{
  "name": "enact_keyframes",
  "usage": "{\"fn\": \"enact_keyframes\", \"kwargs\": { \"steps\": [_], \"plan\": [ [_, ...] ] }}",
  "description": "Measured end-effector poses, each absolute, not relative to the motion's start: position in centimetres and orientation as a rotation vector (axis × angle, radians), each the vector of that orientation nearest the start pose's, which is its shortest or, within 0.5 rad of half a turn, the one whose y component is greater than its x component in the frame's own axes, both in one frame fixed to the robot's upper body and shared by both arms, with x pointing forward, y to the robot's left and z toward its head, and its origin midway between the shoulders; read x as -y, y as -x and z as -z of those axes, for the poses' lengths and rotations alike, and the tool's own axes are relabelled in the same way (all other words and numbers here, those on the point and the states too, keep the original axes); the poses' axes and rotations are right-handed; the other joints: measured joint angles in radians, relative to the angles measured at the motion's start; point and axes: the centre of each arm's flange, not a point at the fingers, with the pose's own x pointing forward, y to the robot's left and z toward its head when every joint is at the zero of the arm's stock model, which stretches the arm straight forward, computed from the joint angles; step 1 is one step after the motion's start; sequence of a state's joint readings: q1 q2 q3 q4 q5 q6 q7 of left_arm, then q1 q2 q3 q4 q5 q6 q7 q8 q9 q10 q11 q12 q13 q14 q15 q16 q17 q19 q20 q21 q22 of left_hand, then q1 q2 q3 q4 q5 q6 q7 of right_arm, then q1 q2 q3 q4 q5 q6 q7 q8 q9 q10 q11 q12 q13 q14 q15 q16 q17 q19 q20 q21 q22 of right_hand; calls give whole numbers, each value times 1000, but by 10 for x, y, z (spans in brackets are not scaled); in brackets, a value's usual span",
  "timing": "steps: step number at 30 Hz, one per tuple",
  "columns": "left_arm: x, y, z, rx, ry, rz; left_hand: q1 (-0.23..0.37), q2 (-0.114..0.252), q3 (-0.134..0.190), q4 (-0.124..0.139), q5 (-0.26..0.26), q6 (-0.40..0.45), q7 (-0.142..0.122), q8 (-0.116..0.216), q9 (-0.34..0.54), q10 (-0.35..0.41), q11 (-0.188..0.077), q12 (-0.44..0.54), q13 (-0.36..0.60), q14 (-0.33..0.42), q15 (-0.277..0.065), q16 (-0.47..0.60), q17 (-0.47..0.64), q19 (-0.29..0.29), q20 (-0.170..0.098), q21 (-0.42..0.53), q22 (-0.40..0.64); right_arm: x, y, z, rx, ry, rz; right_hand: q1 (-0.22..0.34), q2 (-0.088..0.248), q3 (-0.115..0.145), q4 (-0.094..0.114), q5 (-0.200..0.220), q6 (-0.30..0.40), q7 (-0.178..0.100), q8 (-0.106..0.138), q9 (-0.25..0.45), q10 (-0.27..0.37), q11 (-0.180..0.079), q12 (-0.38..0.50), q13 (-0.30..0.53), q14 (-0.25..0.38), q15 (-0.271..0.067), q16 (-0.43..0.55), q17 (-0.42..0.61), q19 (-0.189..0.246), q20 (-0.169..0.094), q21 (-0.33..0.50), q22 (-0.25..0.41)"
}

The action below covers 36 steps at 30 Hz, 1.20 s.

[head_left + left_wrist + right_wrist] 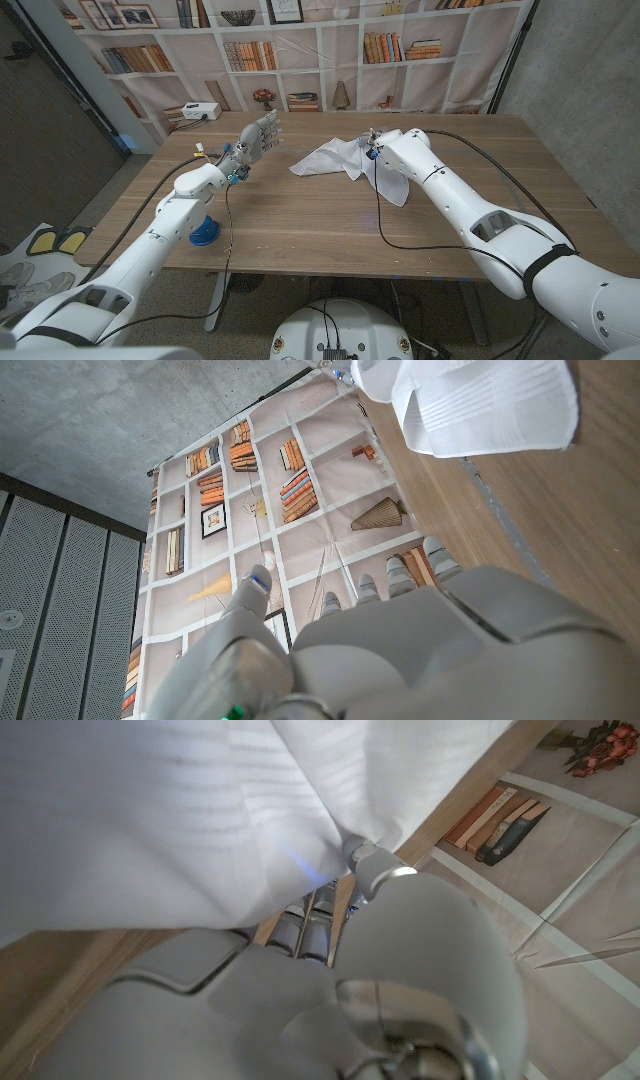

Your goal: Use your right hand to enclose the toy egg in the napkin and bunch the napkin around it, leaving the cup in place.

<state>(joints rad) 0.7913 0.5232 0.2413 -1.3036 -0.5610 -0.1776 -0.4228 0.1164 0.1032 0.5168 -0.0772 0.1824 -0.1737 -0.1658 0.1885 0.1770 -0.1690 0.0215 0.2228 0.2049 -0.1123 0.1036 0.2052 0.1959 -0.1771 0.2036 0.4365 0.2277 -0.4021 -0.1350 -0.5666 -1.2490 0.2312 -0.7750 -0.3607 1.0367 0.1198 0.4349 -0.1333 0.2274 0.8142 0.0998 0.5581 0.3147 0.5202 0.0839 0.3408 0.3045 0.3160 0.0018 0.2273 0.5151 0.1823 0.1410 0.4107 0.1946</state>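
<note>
1. Two arms are over the wooden bench. The right robot hand sits at the white cloth napkin, mid-bench toward the far edge, with cloth trailing down along its forearm.
2. Right robot hand state: the right wrist view shows its fingers tucked under the napkin folds and cloth pinched at the thumb, so it grips the napkin.
3. Left robot hand state: raised above the bench, fingers apart, holding nothing. The left wrist view confirms the spread fingers and shows the napkin beyond them.
4. Toy egg: not visible; it may lie under the cloth, but this cannot be confirmed. A blue object, possibly the cup, stands at the near-left bench edge beside the left forearm; its shape is too small to tell.
5. Step in hand (judgement): gathering the napkin. The cloth is lifted and partly drawn in, yet one flap lies spread flat to the left, so bunching looks incomplete.
6. Next move (judgement): draw the loose flap inward and close the fingers around the bundle, keeping any motion short and centred.
7. Clearances: open wood lies in front of the napkin and to its right. The far edge is near the cloth. The blue object is well apart from the napkin.
</note>
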Motion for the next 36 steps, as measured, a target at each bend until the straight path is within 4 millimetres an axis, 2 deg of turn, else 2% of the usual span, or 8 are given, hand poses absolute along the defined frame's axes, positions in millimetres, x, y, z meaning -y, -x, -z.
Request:
{"fn": "enact_keyframes", "kwargs": {
  "steps": [2, 7, 10, 13, 16, 23, 31, 36],
  "plan": [
    [-300, -644, -14, 592, -143, 477, 0, 0, 0, 0, 0, 0, 0, 0, 0, 0, 0, 0, 0, 0, 0, 0, 0, 0, 0, 0, 0, 110, -704, -60, 40, 403, 90, -53, 17, -8, 15, -28, -104, -6, -64, -32, -53, 13, -11, 0, -12, 12, 0, 9, 0, 0, 3, 2],
    [-303, -645, -13, 590, -139, 476, 5, -5, 0, 0, 0, 0, 0, 0, 0, 0, 0, 0, 0, 0, 0, 0, 0, 0, 0, 0, 0, 101, -709, -60, 43, 429, 129, -141, -18, -66, 36, -39, -312, -34, -200, -83, -163, 42, -40, 5, -44, 43, 0, 25, -10, 10, -7, 3],
    [-303, -646, -13, 590, -138, 479, 5, -5, 0, 0, 0, 0, 0, 0, 0, 0, 0, 0, 0, 0, 0, 0, 0, 0, 0, 0, 0, 96, -710, -58, 50, 457, 145, -171, -47, -96, 38, -39, -405, -43, -259, -96, -216, 42, -55, 5, -62, 43, 0, 30, -35, 28, -10, 2],
    [-304, -647, -13, 591, -137, 481, 5, -5, 0, 0, -6, 0, 0, 0, 0, 0, 0, 0, 0, 0, 0, 0, 0, 0, 0, 0, 0, 92, -709, -56, 72, 499, 171, -197, -65, -118, 38, -30, -462, -55, -294, -101, -252, 40, -64, 5, -74, 37, 0, 30, -48, 41, -26, -1],
    [-305, -648, -13, 590, -137, 483, 5, -5, 0, 0, -6, 0, 0, 0, 0, 0, 0, 0, 0, 0, 0, 0, 0, 0, 0, 0, 0, 94, -707, -57, 112, 544, 212, -210, -78, -128, 39, -30, -490, -62, -311, -104, -267, 36, -64, 5, -82, 39, 0, 27, -54, 36, -26, 2],
    [-302, -650, -14, 588, -141, 498, 5, -5, 0, 0, -6, 0, 0, 0, 0, 0, 0, 0, 0, 15, 4, 0, 0, 0, 0, 0, 0, 99, -695, -57, 270, 596, 276, -274, -78, -155, 66, -23, -467, -75, -311, -103, -266, 24, -64, 9, -86, 28, 0, 30, -54, 36, -26, 1],
    [-298, -650, -15, 587, -147, 509, 5, -5, 0, 0, -6, 0, 0, 0, 0, 0, 0, 0, 2, 18, 0, 0, 0, 0, 0, 0, 0, 113, -672, -51, 429, 599, 328, -268, -65, -146, 57, -15, -419, -75, -306, -106, -241, 11, -55, 9, -73, 15, 0, 22, -47, 29, -26, 1],
    [-296, -649, -15, 591, -149, 514, 5, -5, 0, 0, -6, 0, 0, 0, 0, 0, 0, 0, 2, 18, 1, 0, 0, 0, 0, 0, 0, 124, -655, -45, 470, 621, 349, -299, -79, -161, 62, -15, -422, -77, -318, -106, -269, 24, -58, 9, -105, 25, -8, 22, -67, 35, -37, 1]
  ]
}}
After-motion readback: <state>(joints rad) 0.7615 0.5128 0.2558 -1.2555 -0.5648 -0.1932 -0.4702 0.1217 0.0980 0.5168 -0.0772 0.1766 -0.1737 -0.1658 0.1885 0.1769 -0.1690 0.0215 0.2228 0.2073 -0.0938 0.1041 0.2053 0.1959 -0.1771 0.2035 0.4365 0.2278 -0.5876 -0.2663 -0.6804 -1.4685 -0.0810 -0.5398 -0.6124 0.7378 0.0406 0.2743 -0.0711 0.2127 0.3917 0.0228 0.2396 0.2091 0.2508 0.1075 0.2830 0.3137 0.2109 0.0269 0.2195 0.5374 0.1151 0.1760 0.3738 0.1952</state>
